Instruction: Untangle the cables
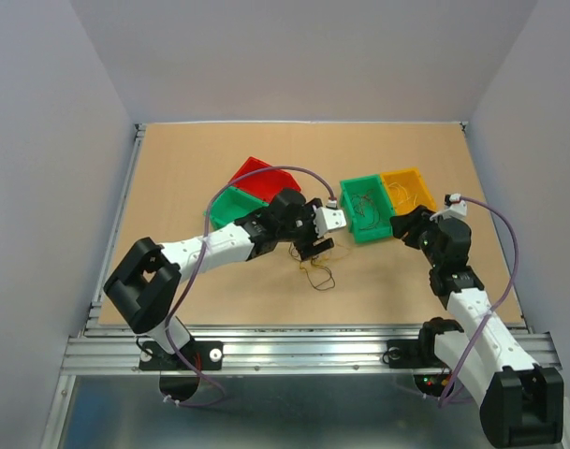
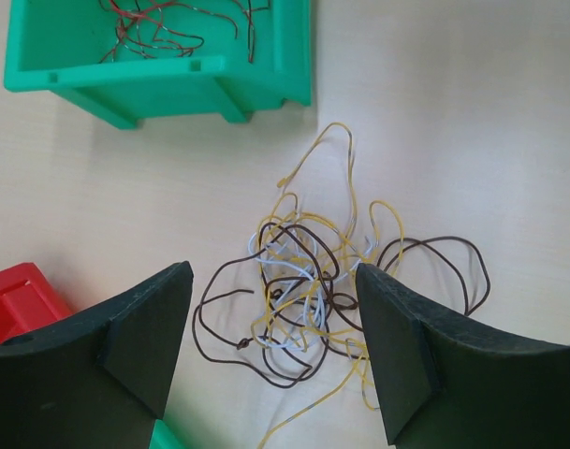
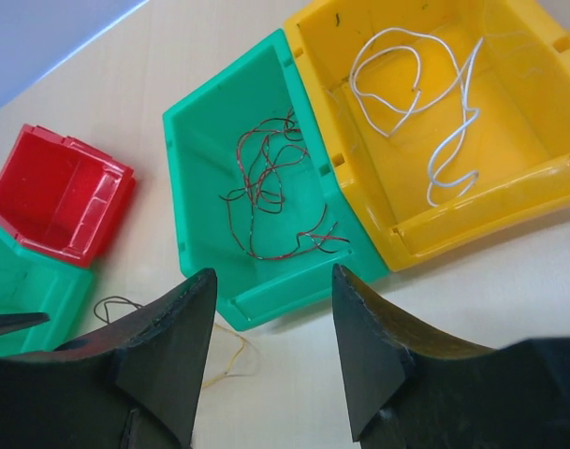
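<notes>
Your left claw (image 1: 313, 247) hangs wide open over the middle of the tabletop (image 1: 191, 159), its jaws pointing down at the cables (image 1: 317, 274). In the left wrist view the two dark fingers (image 2: 144, 346) stand on either side of the tangle with nothing pinched between them. You cannot tell from these views whether their tips touch the wires.

The cables (image 2: 308, 290) lie loose on the bare wood in a loopy knot of yellow, dark brown and whitish strands. One dark loop trails off to the right, and a yellow one reaches up toward the green bin (image 2: 210, 79). The knot sits near that bin's closest corner but apart from it.

Your right claw (image 1: 408, 224) is open too, and empty. It hovers by the near side of the green bin (image 3: 202, 159) and the yellow bin (image 3: 509, 159), which sit touching side by side. The right wrist camera looks straight into both. A few reddish wires (image 3: 266, 178) are curled on the green floor, and a single white wire (image 3: 416, 89) is looped in the yellow one.

Over on the left, a red bin (image 1: 256, 170) rests tilted against a second green bin (image 1: 226, 208), close behind your left arm's wrist. Both show no wires inside from the right wrist view.
</notes>
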Available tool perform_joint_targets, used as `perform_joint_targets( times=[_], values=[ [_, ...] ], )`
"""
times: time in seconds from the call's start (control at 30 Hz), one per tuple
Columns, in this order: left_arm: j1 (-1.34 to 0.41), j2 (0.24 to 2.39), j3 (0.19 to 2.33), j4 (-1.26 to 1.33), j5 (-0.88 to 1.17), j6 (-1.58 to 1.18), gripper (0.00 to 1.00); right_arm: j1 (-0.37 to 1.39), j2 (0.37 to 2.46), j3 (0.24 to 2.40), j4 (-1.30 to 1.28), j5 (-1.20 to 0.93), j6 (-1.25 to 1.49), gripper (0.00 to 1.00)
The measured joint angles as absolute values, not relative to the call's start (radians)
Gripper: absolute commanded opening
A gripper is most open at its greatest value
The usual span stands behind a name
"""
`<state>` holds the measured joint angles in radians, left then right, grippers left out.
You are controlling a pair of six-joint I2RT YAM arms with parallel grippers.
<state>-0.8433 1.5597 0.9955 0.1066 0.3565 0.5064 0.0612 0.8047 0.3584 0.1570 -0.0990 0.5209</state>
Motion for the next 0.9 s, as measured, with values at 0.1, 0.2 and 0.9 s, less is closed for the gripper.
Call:
perform_joint_targets(
  times=[0.1, 0.2, 0.9],
  values=[
    [-0.858, 1.584, 1.004, 0.075, 0.338, 0.529, 0.77, 0.061, 0.794, 0.358, 0.161, -0.11, 0.521, 0.58],
    [-0.877, 1.6, 1.008, 0.044, 0.322, 0.542, 0.65, 0.061, 0.794, 0.356, 0.165, -0.113, 0.522, 0.58],
    [-0.884, 1.587, 1.013, 0.001, 0.268, 0.553, 0.0, 0.061, 0.815, 0.271, 0.323, -0.287, 0.529, 0.6]
  ],
)
